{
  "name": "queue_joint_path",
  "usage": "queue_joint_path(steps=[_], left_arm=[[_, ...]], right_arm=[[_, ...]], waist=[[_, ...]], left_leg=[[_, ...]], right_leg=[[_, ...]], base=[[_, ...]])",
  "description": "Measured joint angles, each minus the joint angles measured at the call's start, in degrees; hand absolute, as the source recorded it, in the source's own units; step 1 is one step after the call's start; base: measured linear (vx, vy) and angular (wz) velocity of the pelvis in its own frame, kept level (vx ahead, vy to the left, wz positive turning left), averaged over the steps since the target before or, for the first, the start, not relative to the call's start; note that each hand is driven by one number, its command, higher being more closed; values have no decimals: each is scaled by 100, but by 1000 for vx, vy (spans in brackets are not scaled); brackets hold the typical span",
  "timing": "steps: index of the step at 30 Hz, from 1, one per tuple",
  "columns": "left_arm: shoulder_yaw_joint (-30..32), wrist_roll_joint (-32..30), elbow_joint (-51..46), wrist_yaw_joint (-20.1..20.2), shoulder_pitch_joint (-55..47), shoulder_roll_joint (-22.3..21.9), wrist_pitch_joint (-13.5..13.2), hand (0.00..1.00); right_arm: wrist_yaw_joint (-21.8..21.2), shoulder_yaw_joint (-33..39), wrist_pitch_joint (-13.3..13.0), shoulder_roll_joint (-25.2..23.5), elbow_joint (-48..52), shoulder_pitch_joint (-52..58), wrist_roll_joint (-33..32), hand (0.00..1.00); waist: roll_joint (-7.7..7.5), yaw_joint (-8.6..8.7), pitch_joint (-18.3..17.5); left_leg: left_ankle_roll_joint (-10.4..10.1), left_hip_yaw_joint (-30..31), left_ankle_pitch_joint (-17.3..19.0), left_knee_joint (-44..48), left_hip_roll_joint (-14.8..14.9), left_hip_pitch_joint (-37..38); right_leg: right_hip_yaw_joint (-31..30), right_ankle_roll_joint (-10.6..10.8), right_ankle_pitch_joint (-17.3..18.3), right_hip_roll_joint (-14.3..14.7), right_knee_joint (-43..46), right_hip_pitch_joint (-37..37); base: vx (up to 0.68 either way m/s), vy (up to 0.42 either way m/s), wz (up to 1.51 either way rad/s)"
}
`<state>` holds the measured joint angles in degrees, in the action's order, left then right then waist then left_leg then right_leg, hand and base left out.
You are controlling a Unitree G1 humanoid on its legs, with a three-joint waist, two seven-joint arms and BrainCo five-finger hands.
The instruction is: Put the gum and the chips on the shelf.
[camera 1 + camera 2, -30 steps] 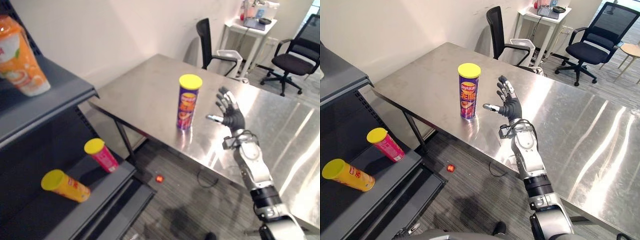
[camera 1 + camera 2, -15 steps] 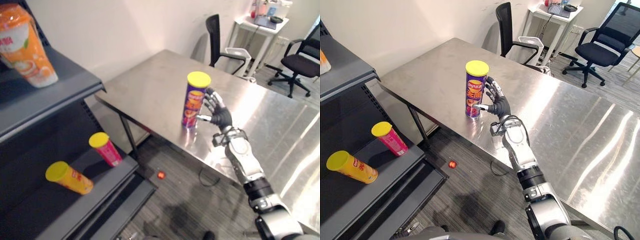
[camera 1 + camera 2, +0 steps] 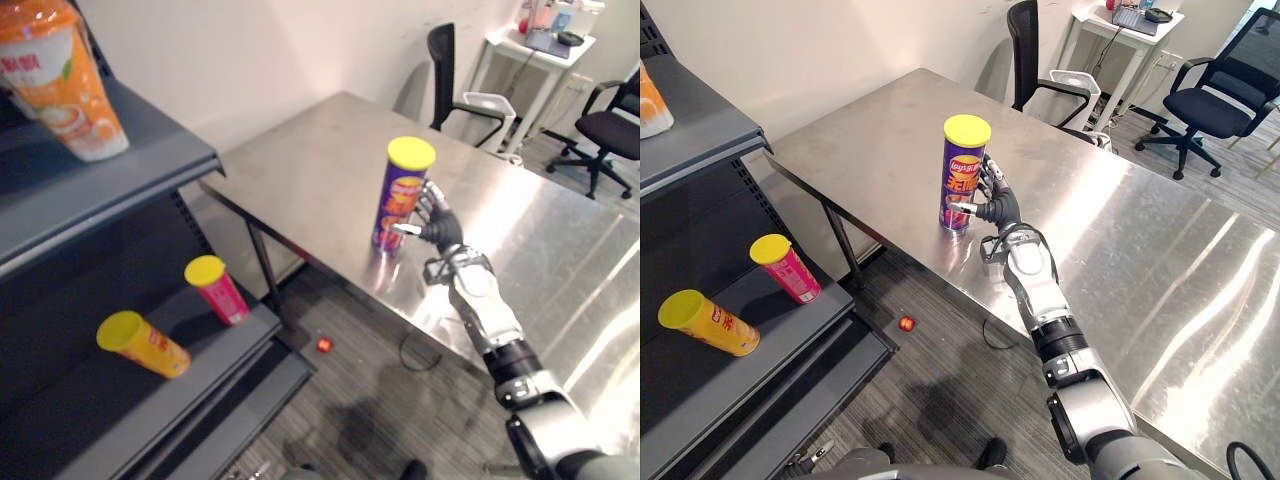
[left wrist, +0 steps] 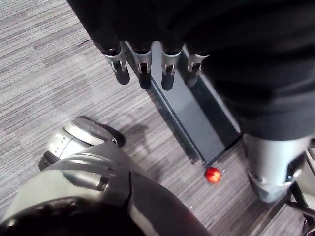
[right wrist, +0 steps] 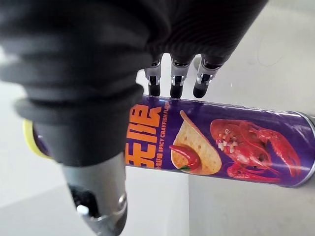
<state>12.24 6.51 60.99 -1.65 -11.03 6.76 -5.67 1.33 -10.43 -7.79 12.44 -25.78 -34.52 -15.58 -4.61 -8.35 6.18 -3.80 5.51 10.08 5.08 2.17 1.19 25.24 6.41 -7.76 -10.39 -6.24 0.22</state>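
Eye views: chips can (image 3: 404, 195) stood upright on table (image 3: 300, 170); right hand (image 3: 437, 225) just beside it, contact unclear. Right wrist view: straight fingers (image 5: 176, 83) and thumb flanked it. Left wrist view: left hand (image 4: 142, 73) held fingers straight above floor (image 4: 49, 73)

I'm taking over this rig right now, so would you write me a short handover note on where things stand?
Left hand: open, hanging idle over the floor.
Right hand: open, at the purple chips can, fingers and thumb on either side of it, not closed round it.
The can stands upright near the edge of the steel table.
On the shelf: a pink can and a yellow can on the lower board, an orange pack above. I cannot tell which, if any, is the gum.
Left to do: grip the chips can, lift it, set it on the shelf.
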Motion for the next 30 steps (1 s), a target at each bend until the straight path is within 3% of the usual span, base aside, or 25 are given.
queue_joint_path(steps=[23, 24, 30], left_arm=[[-1, 18, -177, -43, -9, 0, -4, 0], [0, 18, -183, -44, -9, 4, -5, 0], [0, 20, -218, -58, -7, 18, -6, 0]], right_arm=[[239, 320, 39, -197, -667, -709, 206, 0], [283, 343, 39, -218, -669, -741, 206, 100], [344, 347, 37, -225, -697, -834, 207, 100]], waist=[[-66, -151, 161], [-82, -149, 208], [-117, -195, 248]], left_leg=[[-3, 13, -65, -102, -40, -3], [4, 12, -70, -101, -55, -4], [10, 17, -74, -104, -65, -5]], right_leg=[[6, 0, 0, -37, 1, -72], [3, 0, -1, -51, 1, -72], [6, 1, -1, -60, 1, -73]], base=[[0, 0, 0], [0, 0, 0], [0, 0, 0]])
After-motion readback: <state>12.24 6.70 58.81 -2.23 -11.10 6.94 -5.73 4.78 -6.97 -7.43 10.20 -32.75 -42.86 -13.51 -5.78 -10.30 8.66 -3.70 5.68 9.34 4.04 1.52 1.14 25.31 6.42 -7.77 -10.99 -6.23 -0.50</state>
